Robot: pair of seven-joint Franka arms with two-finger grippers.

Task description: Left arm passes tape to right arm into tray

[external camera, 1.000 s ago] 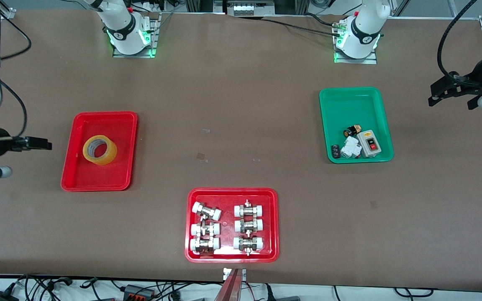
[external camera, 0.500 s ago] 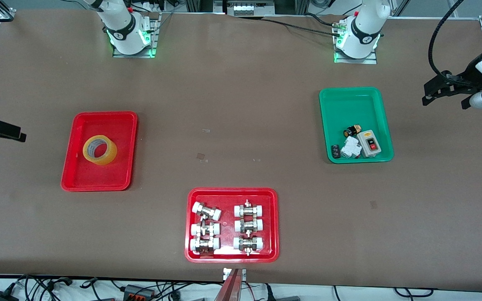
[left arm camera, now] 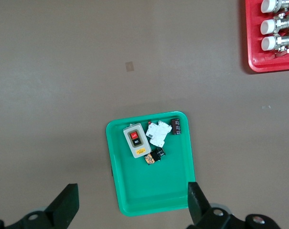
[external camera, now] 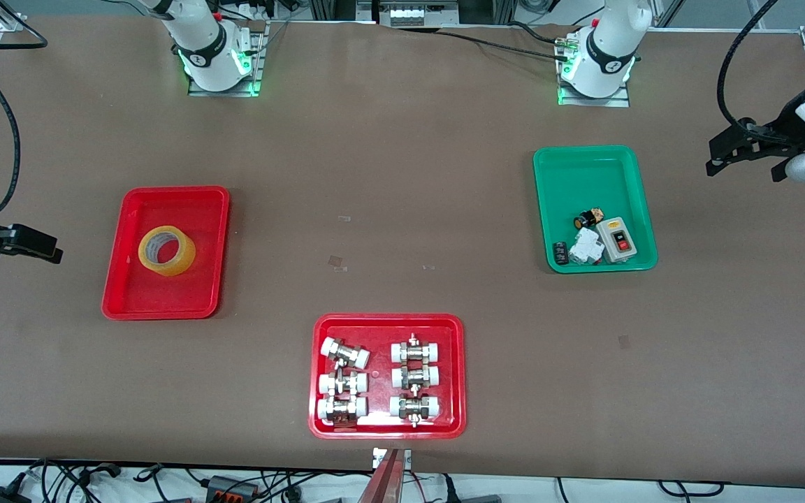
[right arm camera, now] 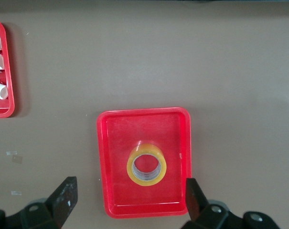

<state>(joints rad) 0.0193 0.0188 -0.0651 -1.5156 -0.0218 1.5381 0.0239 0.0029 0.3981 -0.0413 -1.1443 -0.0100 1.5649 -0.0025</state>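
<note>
Front view: tape (external camera: 166, 250) lies flat in the tray (external camera: 165, 304), near the right arm's end of the table. Right gripper (external camera: 25, 242) hangs over that table edge, beside the tray; left gripper (external camera: 741, 148) hangs over the table edge at the left arm's end, near the green tray (external camera: 588, 178). Neither holds anything.

Right wrist view adds what the front can't: fingers (right arm camera: 63, 194) spread wide, tape (right arm camera: 146, 164) centred in the tray (right arm camera: 111, 143) below, core hole facing up. Left wrist view likewise shows fingers (left arm camera: 65, 202) wide apart, over the green tray (left arm camera: 154, 191) with a grey switch box (left arm camera: 136, 140) and small parts.

Fittings tray (external camera: 388, 328) sits at the table edge nearest the camera, mid-table. Surface is a brown mat (external camera: 402, 175); cables (external camera: 165, 482) run along the floor past that edge.
</note>
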